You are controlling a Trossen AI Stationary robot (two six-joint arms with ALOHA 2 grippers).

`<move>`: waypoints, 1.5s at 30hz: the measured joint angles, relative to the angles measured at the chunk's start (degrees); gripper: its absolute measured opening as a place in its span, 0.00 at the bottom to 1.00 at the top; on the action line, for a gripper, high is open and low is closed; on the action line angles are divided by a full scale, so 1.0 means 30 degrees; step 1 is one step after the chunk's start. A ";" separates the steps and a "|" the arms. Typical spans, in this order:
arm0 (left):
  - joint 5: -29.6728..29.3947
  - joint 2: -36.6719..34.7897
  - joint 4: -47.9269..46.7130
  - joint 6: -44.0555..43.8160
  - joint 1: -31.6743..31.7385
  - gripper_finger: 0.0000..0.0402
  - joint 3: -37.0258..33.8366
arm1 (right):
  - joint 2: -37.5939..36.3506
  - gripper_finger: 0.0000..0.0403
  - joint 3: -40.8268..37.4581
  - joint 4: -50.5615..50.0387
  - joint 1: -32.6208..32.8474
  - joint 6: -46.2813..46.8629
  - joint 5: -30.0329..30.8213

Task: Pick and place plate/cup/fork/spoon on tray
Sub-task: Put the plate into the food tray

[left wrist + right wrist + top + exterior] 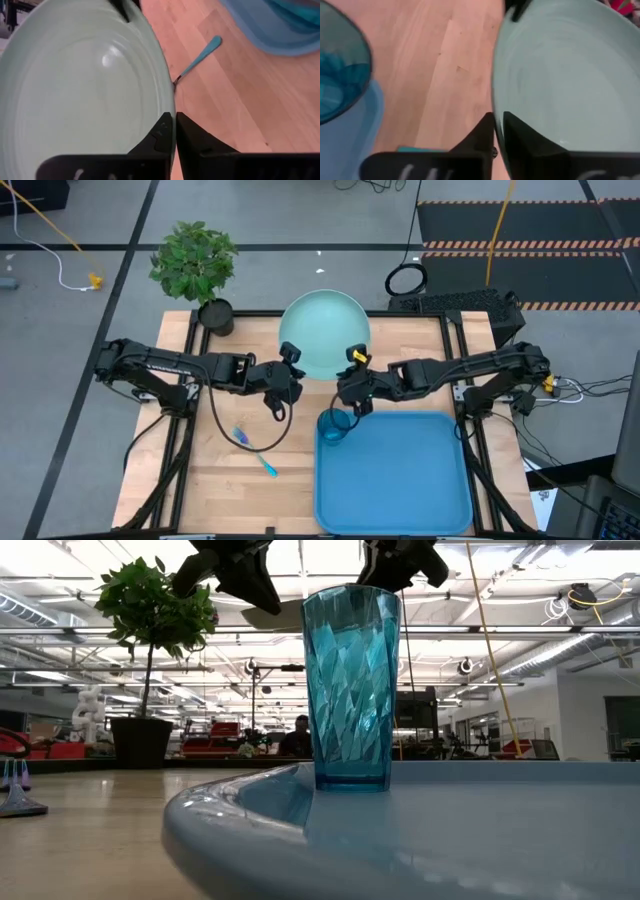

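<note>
The pale mint-green plate (323, 330) is held up over the table's far middle by both grippers. My left gripper (292, 366) is shut on its near left rim, my right gripper (352, 366) on its near right rim. The teal cup (335, 425) stands upright in the far left corner of the blue tray (400, 480). It also shows in the low view (350, 685). A small utensil with a light blue handle and darker blue head, the fork (255, 452), lies on the table left of the tray. I cannot make out the spoon. My left gripper pinches the plate's rim (167, 107) between its two fingers, coming from the table's left and near side. The plate is clear of the table, its hollow side up. My right gripper pinches the rim (496, 107) on the plate's other side between its two fingers, coming from the table's right and near side.
A potted plant (195, 265) in a black pot (216, 316) stands at the table's far left corner. A dark cable loop (250, 442) hangs from my left arm over the fork. Bare wood lies left of the tray and under the plate.
</note>
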 joint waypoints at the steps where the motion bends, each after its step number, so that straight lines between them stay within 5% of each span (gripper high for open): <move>1: 0.0000 0.0000 0.0041 0.0014 -0.0059 0.03 0.0014 | 0.0000 0.02 -0.0005 -0.0069 0.0008 -0.0005 -0.0144; 7: -0.0061 0.0000 0.0967 -0.0904 -0.0176 0.05 0.0007 | -0.0060 0.01 -0.0007 -0.0401 0.0164 0.0006 0.0170; 16: -0.2558 -0.0015 0.3078 -0.3406 -0.0812 0.40 0.0028 | -0.1004 0.00 0.0044 -0.1158 0.1199 0.1744 0.1530; 21: -0.4528 -0.0574 0.3617 -0.4411 -0.2000 0.51 0.0158 | -0.1987 0.00 0.0073 -0.2085 0.1975 0.3826 0.1891; 32: -0.4570 -0.3214 0.2268 -1.0601 -0.4164 0.45 0.0196 | -0.4037 0.00 0.0087 -0.6081 0.5699 1.1950 0.2751; 45: -0.4517 -0.2641 -0.0079 -1.7159 -0.6952 0.39 0.0167 | -0.4196 0.00 0.0095 -0.6446 1.1996 1.9403 0.3232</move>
